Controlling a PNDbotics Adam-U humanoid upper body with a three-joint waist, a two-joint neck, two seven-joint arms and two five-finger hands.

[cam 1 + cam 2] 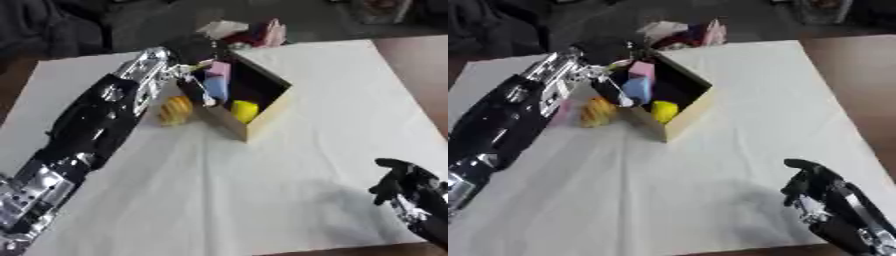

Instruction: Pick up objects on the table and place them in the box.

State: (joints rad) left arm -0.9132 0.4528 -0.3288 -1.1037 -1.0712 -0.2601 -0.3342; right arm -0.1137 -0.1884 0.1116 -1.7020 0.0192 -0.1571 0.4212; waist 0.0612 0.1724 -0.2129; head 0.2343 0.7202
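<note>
- Reaching over the box's (262, 117) far-left rim, left hand (199, 50) at the opening; can't tell whether its fingers are open or closed.
- Box sits toward the table's (350, 100) far edge, holding a pink block, a blue block (217, 80) and a yellow object (244, 110).
- Yellow-orange toy (175, 110) on the table, touching the box's left side.
- Right hand (404, 186) idle near the near-right corner, fingers relaxed, holding nothing.

I see matt white cloth, softly creased, over the counter (289, 165); the box (262, 117) looks like plain cardboard; my left arm (96, 125) shows glossy black plastic and silver metal.
</note>
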